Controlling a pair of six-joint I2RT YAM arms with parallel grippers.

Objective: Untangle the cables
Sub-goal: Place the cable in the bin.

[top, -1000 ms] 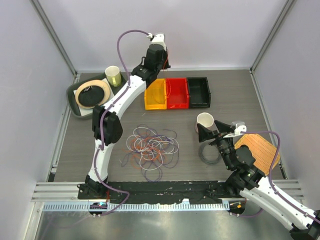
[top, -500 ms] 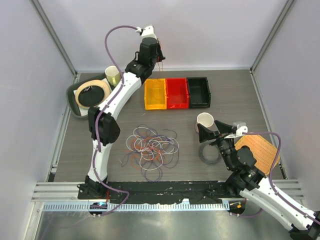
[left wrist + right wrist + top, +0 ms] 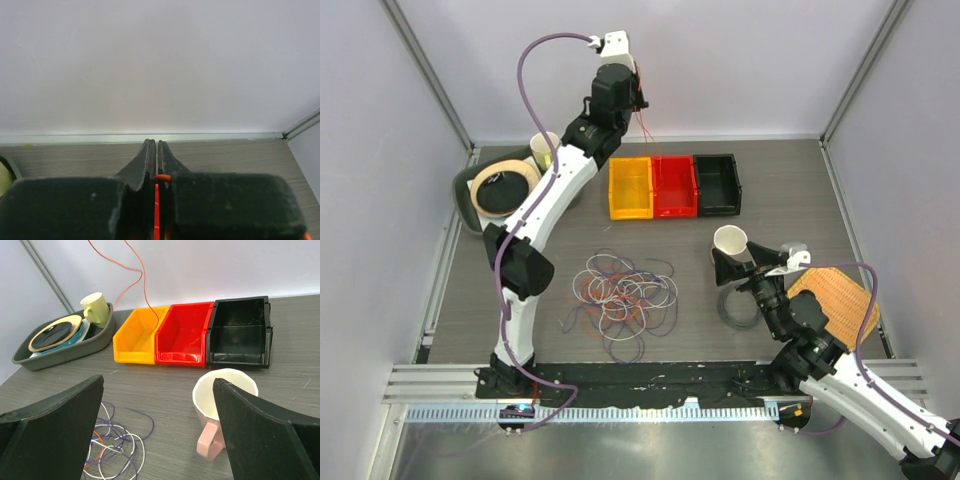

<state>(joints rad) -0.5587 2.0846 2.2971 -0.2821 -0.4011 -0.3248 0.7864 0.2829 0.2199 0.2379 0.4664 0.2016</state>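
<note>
The cables (image 3: 625, 293) lie in a loose tangle of white, orange and purple loops near the middle of the grey table (image 3: 790, 190). One orange cable (image 3: 643, 128) is apart from them. It hangs from the left gripper (image 3: 639, 102) down toward the yellow bin (image 3: 630, 188). A red bin (image 3: 675, 187) and a black bin (image 3: 717, 183) stand in a row to the right of it. At far left a grey tray (image 3: 465, 218) holds plates (image 3: 505, 187) and a green mug (image 3: 546, 152). The left arm stretches up high against the far wall (image 3: 720, 60). The right arm sits low at near right, with the right gripper (image 3: 745, 258) beside a cream mug (image 3: 728, 240), a dark coiled cord ring (image 3: 732, 312) and a woven mat (image 3: 835, 300).

In the left wrist view the fingers are pressed together, with the orange cable pinched between them. Beyond them are the table's far edge and the pale wall.

In the right wrist view the fingers stand wide apart and hold nothing. The cream mug, which has a pink handle, stands just ahead to the right. The orange cable's lower end dips into the yellow bin beside the red bin's wall.
</note>
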